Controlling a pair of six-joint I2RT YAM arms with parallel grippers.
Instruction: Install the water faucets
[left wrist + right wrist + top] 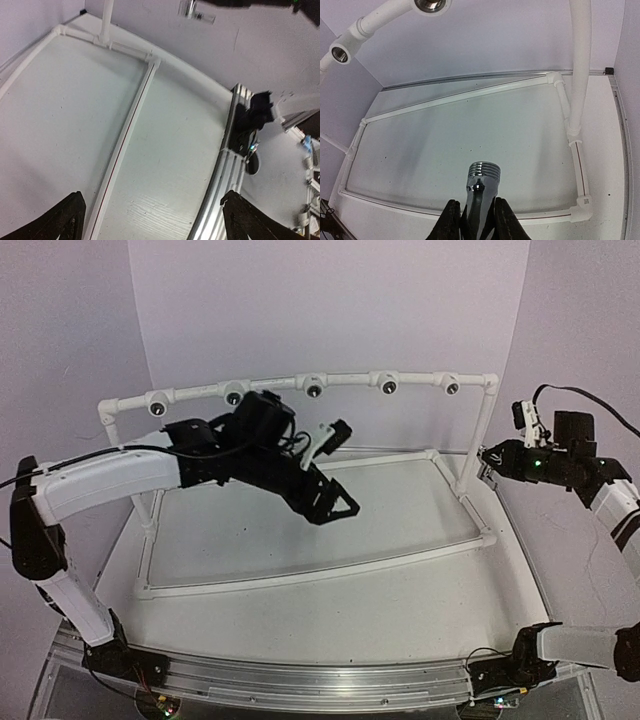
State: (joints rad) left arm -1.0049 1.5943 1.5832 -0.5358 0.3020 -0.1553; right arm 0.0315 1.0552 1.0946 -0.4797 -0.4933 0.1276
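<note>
Chrome and smooth, with a ribbed thread at its round tip, the faucet (483, 176) is pinched between the black fingers (451, 221) of the right gripper (476, 204). It is held in the air near the right post of the white pipe frame (470, 455). Round grey sockets (314, 389) line the top pipe. The left gripper (338, 508) hangs splayed wide and empty over the matte white table (400, 580).

White pipe frame (350, 379), five sockets (314, 389), white table (350, 625)

One faucet (482, 186), apparently five sockets (314, 389)
</note>
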